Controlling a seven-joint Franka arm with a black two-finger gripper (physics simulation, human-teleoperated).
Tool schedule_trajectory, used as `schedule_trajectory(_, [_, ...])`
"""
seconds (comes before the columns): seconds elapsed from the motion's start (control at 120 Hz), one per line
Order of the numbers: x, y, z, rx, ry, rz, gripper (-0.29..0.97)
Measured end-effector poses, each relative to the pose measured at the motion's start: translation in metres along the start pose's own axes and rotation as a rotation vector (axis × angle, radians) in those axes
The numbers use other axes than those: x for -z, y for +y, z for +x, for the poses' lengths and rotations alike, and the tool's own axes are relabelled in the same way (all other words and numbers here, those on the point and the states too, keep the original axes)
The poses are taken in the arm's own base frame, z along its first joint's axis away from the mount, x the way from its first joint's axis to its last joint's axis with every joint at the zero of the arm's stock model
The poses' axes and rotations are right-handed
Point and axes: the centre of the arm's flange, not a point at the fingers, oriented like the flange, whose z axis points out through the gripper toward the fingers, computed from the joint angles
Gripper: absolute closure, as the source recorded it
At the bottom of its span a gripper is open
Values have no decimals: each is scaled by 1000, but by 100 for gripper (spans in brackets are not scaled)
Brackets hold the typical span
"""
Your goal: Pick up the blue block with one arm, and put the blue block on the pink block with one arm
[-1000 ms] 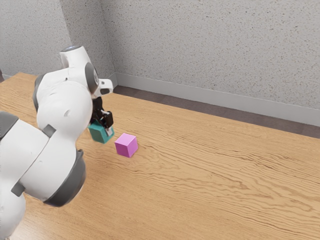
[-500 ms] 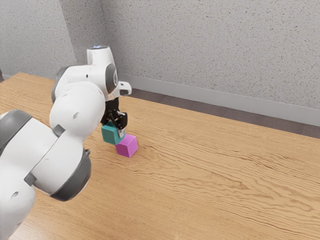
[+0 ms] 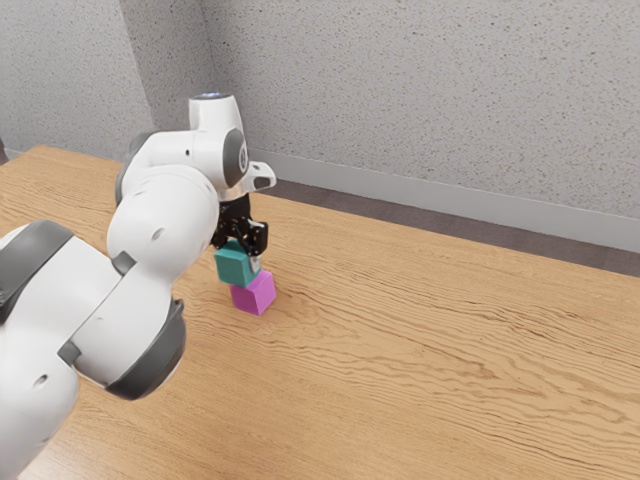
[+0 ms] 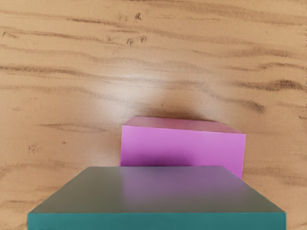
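Gripper clamped to blk width on blue block, just over pink block.

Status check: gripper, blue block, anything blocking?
Gripper shut on blue block. Held directly over pink block, contact unclear. Nothing seen in the way.

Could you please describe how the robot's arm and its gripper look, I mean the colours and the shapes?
The arm is built of thick, rounded white segments with smooth shells, joined by dark grey bands at the joints. A small grey cap closes one joint's end. The gripper is black and compact, with two short fingers.
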Motion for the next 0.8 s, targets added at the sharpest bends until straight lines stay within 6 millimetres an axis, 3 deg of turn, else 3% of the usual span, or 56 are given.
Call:
schedule_trajectory(0.35, [-2,16,9,-89,42,-24,32])
schedule_trajectory(0.633, [-1,13,6,-122,41,-15,32])
schedule_trajectory(0.8, [-3,-3,-4,-89,30,-9,32])
